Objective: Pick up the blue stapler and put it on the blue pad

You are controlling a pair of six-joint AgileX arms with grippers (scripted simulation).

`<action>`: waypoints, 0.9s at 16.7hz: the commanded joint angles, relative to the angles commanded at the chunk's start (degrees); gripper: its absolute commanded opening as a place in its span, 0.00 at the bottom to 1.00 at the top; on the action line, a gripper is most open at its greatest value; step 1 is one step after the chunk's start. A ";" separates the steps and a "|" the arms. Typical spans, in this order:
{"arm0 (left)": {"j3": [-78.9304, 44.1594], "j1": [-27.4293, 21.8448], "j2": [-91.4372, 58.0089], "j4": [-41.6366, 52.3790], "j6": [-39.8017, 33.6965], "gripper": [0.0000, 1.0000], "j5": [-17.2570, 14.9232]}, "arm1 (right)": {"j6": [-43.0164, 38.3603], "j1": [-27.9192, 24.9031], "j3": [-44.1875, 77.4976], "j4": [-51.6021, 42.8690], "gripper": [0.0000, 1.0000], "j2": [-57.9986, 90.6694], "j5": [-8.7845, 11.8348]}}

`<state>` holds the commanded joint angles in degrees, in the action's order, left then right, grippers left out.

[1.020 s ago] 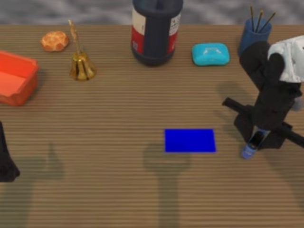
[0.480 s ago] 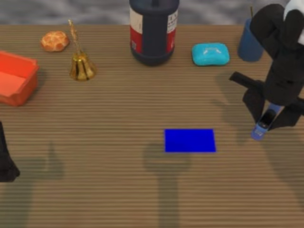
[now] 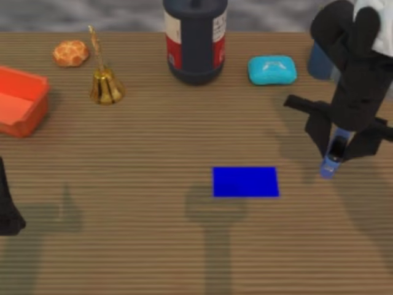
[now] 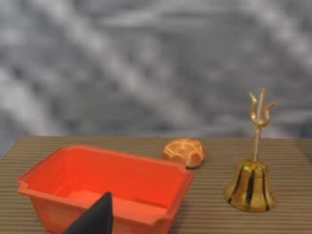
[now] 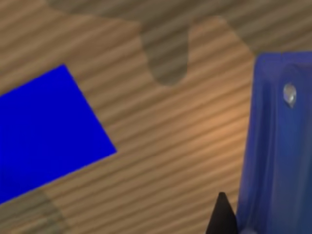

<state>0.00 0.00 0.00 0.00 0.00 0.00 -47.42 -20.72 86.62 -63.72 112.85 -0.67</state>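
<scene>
Table (image 3: 153, 246): you see brown wood with thin stripes, and everything sits on it.
Right arm: big and black, it reaches in from the top right corner of the top view.
Dark bottle (image 3: 195, 37): tall, with a red and white label, it stands at the far edge near the middle.
Orange bin (image 3: 21, 101): it sits at the left edge; in the left wrist view (image 4: 109, 187) you look into its open top.
Blue pad (image 3: 245, 182): flat and deep blue, it lies a bit right of the middle, with nothing on it. You also see it in the right wrist view (image 5: 44, 131).
Left gripper (image 3: 7, 209): parked at the left edge, near you. Only a dark tip shows in its own view, so you cannot tell if it is open or closed.
Right gripper (image 3: 336, 152): just right of the pad, clamped on the stapler.
Cyan block (image 3: 272, 69): rounded, it lies right of the bottle.
Blue cup (image 3: 319, 58): it stands at the far right, mostly hidden behind the arm.
Gold bell (image 3: 105, 83): it stands upright, between the bin and the bottle.
Bun (image 3: 70, 53): it lies left of the bell, at the far edge.
Blue stapler (image 3: 332, 161): it is tilted between the black fingers, its low end poking out toward you. It looks lifted off the table, but that is hard to tell. It is near the pad, not over it. The right wrist view shows its blue side up close (image 5: 278, 146).
</scene>
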 joint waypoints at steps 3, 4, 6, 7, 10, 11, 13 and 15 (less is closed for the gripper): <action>0.00 0.00 0.00 0.00 0.00 1.00 0.00 | 12.10 -2.15 4.26 -1.83 0.00 2.90 -0.81; 0.00 0.00 0.00 0.00 0.00 1.00 0.00 | 16.86 -2.98 5.75 -2.53 0.00 3.96 -1.13; 0.00 0.00 0.00 0.00 0.00 1.00 0.00 | 27.18 -4.73 8.64 -3.99 0.00 6.06 -1.79; 0.00 0.00 0.00 0.00 0.00 1.00 0.00 | 32.79 -5.65 10.04 -4.75 0.00 7.10 -2.12; 0.00 0.00 0.00 0.00 0.00 1.00 0.00 | 51.31 -8.55 14.29 -7.05 0.00 10.28 -3.15; 0.00 0.00 0.00 0.00 0.00 1.00 0.00 | 57.77 -9.54 15.74 -7.78 0.00 11.29 -3.49; 0.00 0.00 0.00 0.00 0.00 1.00 0.00 | 70.24 -11.43 18.54 -8.99 0.00 12.98 -4.16; 0.00 0.00 0.00 0.00 0.00 1.00 0.00 | 80.95 -13.07 21.00 -9.71 0.00 13.99 -4.81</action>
<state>0.00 0.00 0.00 0.00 0.00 0.00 33.53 -33.78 107.62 -73.42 126.84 -5.49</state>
